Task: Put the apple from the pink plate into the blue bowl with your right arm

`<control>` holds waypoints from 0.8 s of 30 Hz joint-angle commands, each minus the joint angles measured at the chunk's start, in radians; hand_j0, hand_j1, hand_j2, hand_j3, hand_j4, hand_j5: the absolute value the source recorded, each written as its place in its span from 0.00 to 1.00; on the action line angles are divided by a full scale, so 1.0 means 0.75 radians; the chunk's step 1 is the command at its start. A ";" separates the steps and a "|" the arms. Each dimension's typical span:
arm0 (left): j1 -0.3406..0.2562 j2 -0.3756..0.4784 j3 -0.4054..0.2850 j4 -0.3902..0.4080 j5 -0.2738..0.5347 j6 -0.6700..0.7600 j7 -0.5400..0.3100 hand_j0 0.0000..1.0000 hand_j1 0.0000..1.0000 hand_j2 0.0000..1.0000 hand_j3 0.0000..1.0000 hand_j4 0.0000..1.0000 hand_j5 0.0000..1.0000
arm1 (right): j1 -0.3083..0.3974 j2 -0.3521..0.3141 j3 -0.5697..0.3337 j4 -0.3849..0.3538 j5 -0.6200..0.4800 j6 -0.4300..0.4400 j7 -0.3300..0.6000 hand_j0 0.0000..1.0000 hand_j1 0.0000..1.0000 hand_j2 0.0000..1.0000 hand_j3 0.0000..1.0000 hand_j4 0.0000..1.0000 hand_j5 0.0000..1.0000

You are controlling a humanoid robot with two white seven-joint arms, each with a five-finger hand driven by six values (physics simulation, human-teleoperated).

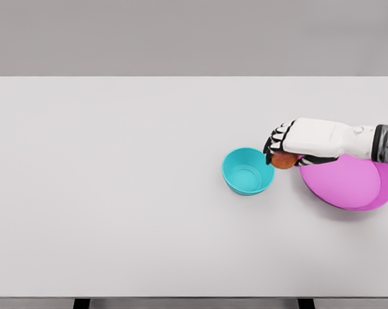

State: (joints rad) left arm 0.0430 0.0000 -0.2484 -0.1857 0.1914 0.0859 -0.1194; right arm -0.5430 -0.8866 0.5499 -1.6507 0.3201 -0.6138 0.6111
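Head view: right hand (285,152) grips apple (283,160) from above, between pink plate (349,187) and blue bowl (247,171), just beside bowl's right rim; likely mid-transfer over counter (116,193).

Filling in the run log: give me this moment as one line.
stage: carry | right hand: shut on apple | apple: off pink plate, beside blue bowl rim, not in | left arm: out of view

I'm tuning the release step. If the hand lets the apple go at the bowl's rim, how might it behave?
The apple looks round and smooth, so it would probably roll. The right hand holds it at the right rim of the blue bowl, so it might drop outside. The small bowl could tip if struck.
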 commanded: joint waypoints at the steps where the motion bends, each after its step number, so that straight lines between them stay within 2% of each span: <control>1: 0.000 0.000 0.000 0.000 0.000 0.000 0.002 1.00 1.00 1.00 1.00 1.00 1.00 | 0.002 0.020 0.017 -0.008 -0.008 0.004 0.000 0.58 0.58 0.58 0.58 0.58 0.58; 8: 0.000 0.000 0.000 0.000 0.000 0.000 0.000 1.00 1.00 1.00 1.00 1.00 1.00 | -0.055 0.094 0.089 -0.006 0.001 0.004 0.000 0.58 0.58 0.58 0.58 0.58 0.58; 19: 0.000 0.000 0.000 0.000 0.000 0.000 0.000 1.00 1.00 1.00 1.00 1.00 1.00 | -0.108 0.147 0.175 0.006 0.005 0.004 0.000 0.59 0.59 0.59 0.59 0.59 0.59; 20: 0.000 0.000 0.000 0.000 0.000 0.000 0.000 1.00 1.00 1.00 1.00 1.00 1.00 | -0.113 0.147 0.175 0.006 0.005 0.004 0.000 0.64 0.64 0.64 0.64 0.64 0.64; 21: 0.000 0.000 0.000 0.000 0.000 0.000 0.000 1.00 1.00 1.00 1.00 1.00 1.00 | -0.113 0.147 0.175 0.008 0.003 0.004 0.000 1.00 1.00 1.00 1.00 1.00 1.00; 24: 0.000 0.000 0.000 0.000 0.000 0.000 0.000 1.00 1.00 1.00 1.00 1.00 1.00 | -0.113 0.145 0.175 0.002 0.005 0.004 0.000 1.00 1.00 1.00 1.00 1.00 1.00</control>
State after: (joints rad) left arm 0.0430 0.0000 -0.2484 -0.1857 0.1912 0.0859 -0.1194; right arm -0.6274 -0.7777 0.6795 -1.6480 0.3293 -0.6137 0.6113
